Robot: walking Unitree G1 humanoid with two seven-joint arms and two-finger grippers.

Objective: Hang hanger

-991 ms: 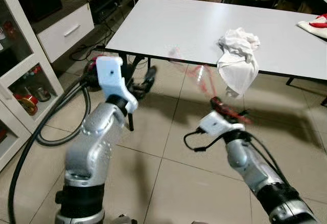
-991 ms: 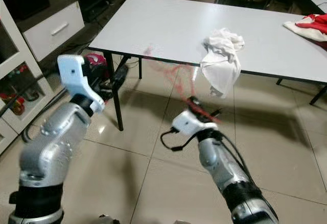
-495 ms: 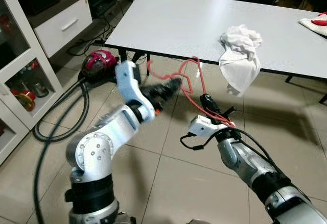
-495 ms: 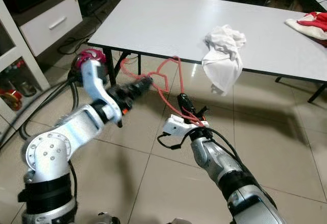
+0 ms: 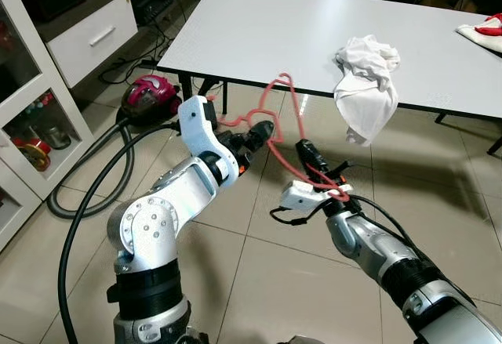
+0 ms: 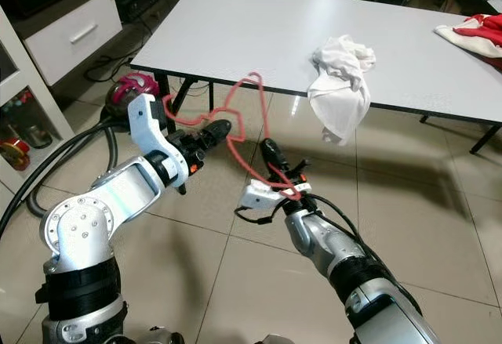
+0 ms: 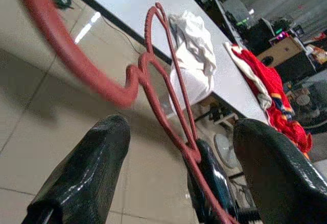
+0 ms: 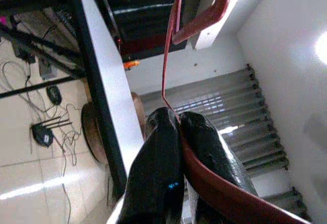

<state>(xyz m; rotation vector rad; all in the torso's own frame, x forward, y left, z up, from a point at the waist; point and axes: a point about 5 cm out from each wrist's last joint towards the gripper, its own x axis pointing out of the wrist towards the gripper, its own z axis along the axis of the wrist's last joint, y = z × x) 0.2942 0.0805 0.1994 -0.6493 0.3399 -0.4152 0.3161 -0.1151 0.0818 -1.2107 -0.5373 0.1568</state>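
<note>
1. Left eye view: right gripper [image 5: 310,154] grasps the red hanger [image 5: 284,136] in mid-air before the white counter's [image 5: 259,38] near edge; a white cloth [image 5: 365,85] droops over that edge.
2. Right eye view: left gripper [image 6: 216,132] reaches to the hanger's shoulder.
3. Left wrist view: left fingers [image 7: 87,175] spread wide, hanger between them, ungripped.
4. Right wrist view: right fingers [image 8: 161,168] clenched on the hanger. No rail visible; hanging remains undone.

Evenly lit indoors, bright. Glare on tiled floor [image 5: 259,281] beneath worktop [image 5: 314,30], with soft shadows under it. Head views sharp. Left wrist view blurred close in on hanger [image 7: 76,66]. Right wrist view tilted, blown out white at wall [image 8: 286,45].
</note>
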